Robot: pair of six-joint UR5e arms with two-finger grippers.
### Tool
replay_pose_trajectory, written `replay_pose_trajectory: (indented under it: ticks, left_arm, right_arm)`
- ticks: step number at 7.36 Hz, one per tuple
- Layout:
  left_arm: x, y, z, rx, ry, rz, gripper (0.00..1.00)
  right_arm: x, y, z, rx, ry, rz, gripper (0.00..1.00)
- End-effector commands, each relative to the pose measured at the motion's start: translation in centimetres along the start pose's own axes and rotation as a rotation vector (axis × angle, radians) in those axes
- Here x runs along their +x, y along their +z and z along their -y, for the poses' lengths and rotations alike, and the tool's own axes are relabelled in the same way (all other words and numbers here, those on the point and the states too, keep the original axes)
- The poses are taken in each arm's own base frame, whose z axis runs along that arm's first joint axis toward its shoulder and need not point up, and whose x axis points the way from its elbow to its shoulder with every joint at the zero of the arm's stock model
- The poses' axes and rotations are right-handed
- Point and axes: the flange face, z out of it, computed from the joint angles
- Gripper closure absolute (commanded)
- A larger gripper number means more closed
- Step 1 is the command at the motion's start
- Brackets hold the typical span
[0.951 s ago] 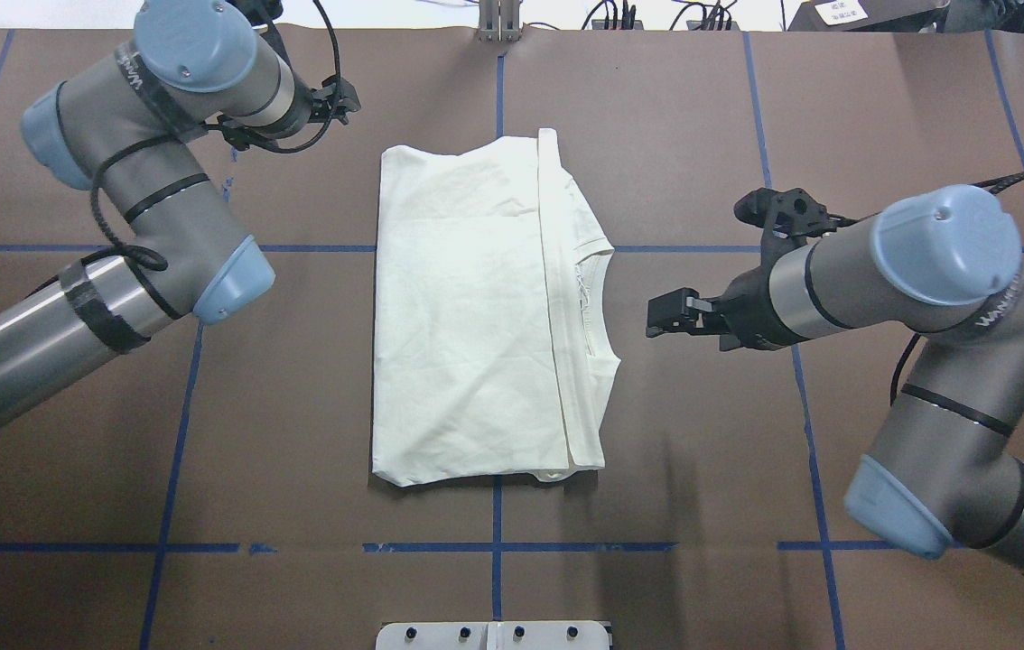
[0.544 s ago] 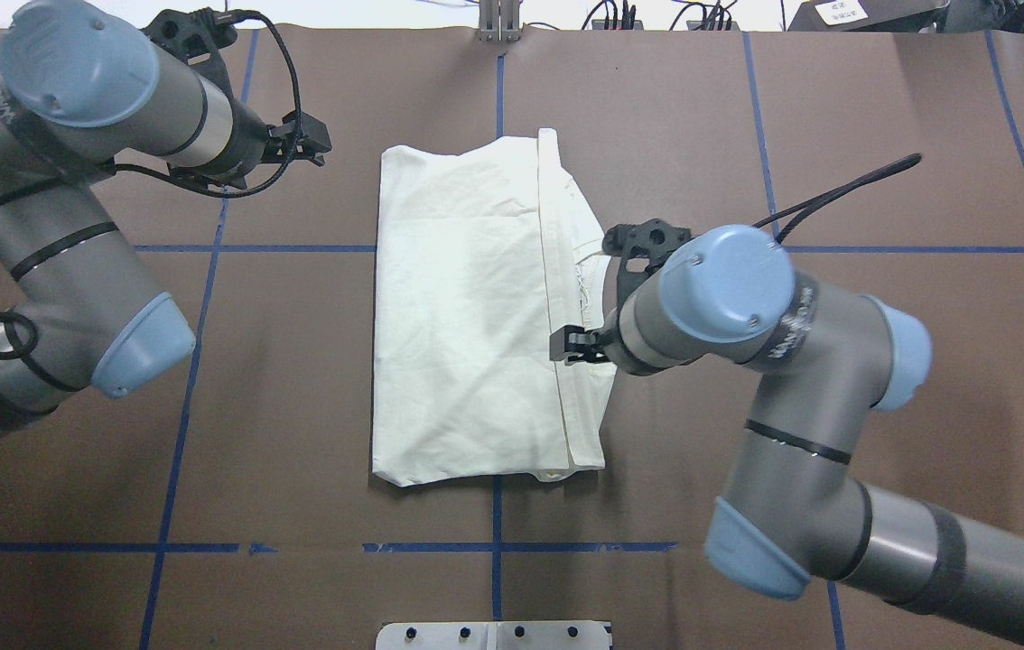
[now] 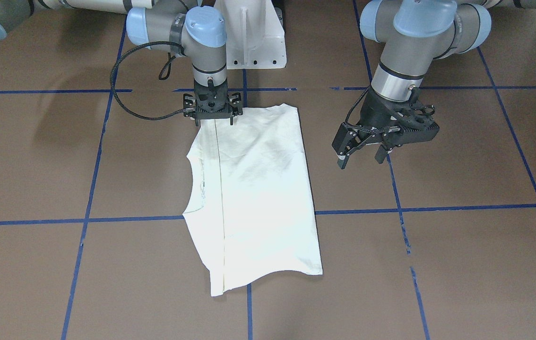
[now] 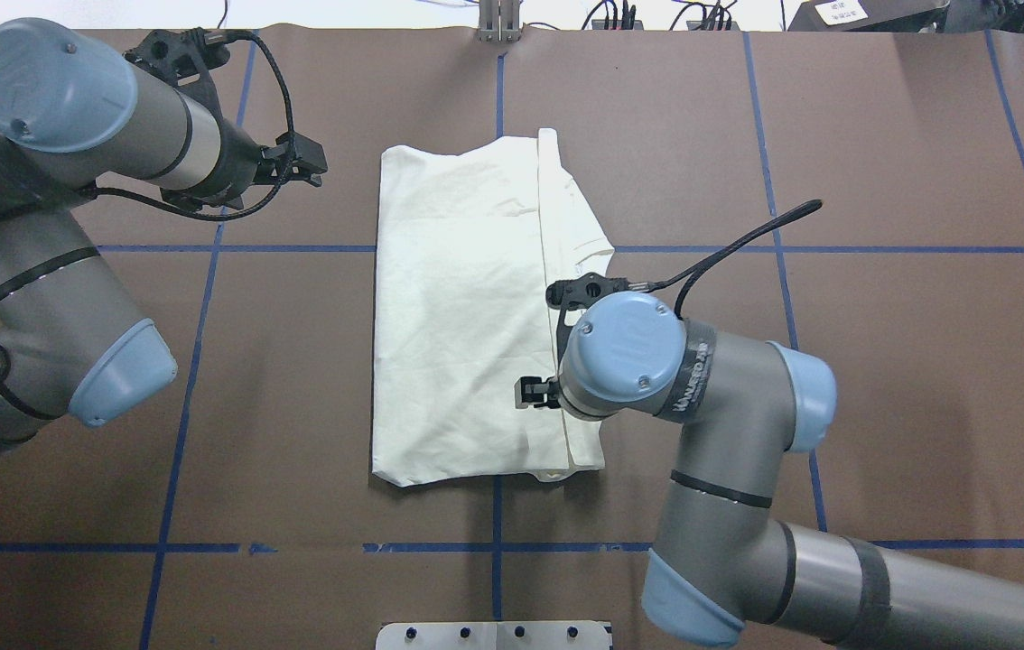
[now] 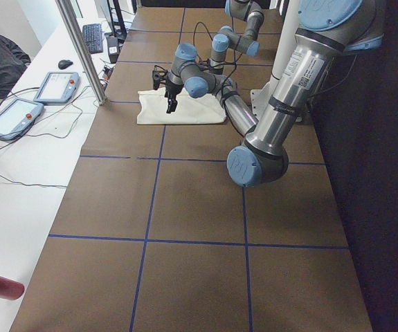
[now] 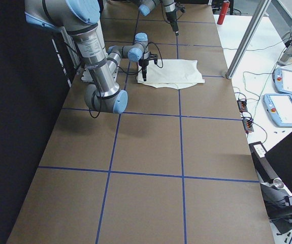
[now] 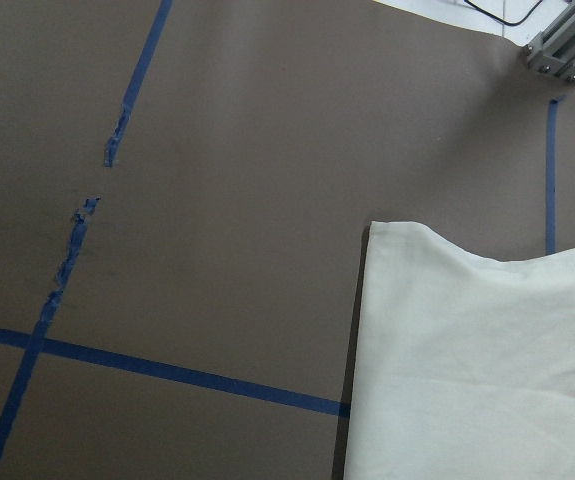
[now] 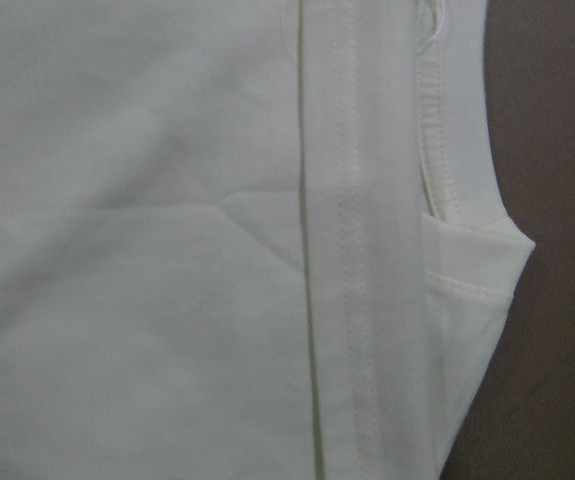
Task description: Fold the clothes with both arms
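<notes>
The cream-white shirt lies folded flat at the table's middle, plain side up, with the collar and a folded strip along its right edge; it also shows in the front view. My right gripper points straight down over the shirt's near right part, open, its fingers either side of the fold line; in the overhead view the wrist mostly hides it. My left gripper is open and empty above bare table, left of the shirt's far corner. The right wrist view shows the hem and collar close up.
The white pedestal base stands at the robot's side of the table. Blue tape lines grid the brown table. An aluminium post stands at the far edge. Tablets lie on a side bench.
My right arm has swung from right of the shirt to over it, then toward its near end. My left gripper has moved left and nearer, staying beside the shirt's far corner.
</notes>
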Motion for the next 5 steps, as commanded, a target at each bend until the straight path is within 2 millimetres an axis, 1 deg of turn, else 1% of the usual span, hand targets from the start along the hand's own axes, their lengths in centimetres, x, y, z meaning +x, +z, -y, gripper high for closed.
replay_pose_trajectory:
  ticks: [1,3,5]
  left_arm:
    - [0.0,0.2,-0.4,-0.007,0.002,0.000,0.00]
    - [0.0,0.7,-0.8,-0.016,0.006,0.005,0.00]
    - [0.0,0.7,-0.9,-0.017,0.007,0.005,0.00]
  right_arm:
    - [-0.5,0.6,-0.2,-0.034,-0.008,-0.075,0.00]
    - [0.1,1.5,-0.2,-0.048,-0.020,-0.114,0.00]
    - [0.6,2.5,-0.2,-0.061,-0.028,-0.152,0.00]
